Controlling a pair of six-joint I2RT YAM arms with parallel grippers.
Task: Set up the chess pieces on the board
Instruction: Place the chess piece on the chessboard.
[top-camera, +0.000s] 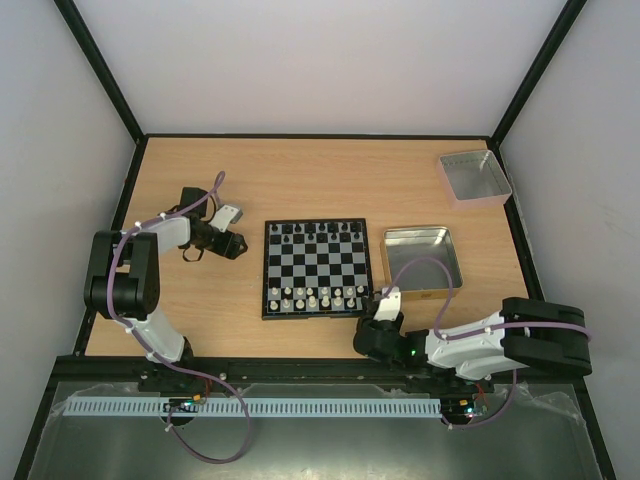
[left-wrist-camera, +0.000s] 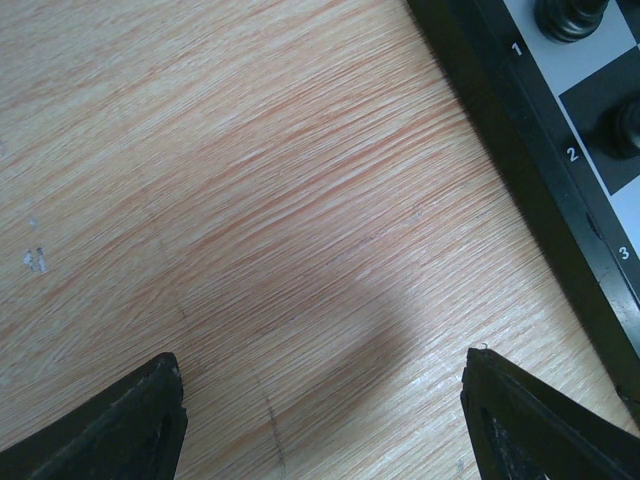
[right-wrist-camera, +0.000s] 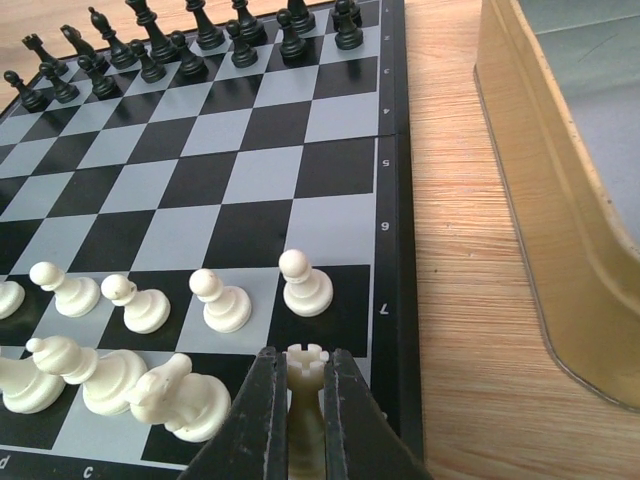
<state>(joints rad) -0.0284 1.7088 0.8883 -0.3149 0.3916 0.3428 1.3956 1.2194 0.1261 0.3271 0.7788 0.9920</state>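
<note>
Nearly set: a white rook is held over the board's near right corner.
The right hand (right-wrist-camera: 304, 360) pinches the white rook (right-wrist-camera: 305, 385) above the board (right-wrist-camera: 393, 220); on the way down its fingers could knock the knight (right-wrist-camera: 180, 400) just beside it. The left hand (left-wrist-camera: 320, 362) gapes wide over the counter (left-wrist-camera: 250, 200) left of the board. The tin (top-camera: 400, 240) right of the board and the grey tray (top-camera: 475, 175) beyond it show no pieces.

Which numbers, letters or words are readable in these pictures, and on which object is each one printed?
"1", "2", "3": white digits on the black rim of the board, left wrist view.
"5", "6", "7": same rim, right wrist view, turned sideways.
"d", "c": rim's near edge, right wrist view, low at the left.
Rim marks farther away in the right wrist view: too small to read.
Top view: nothing readable.
</note>
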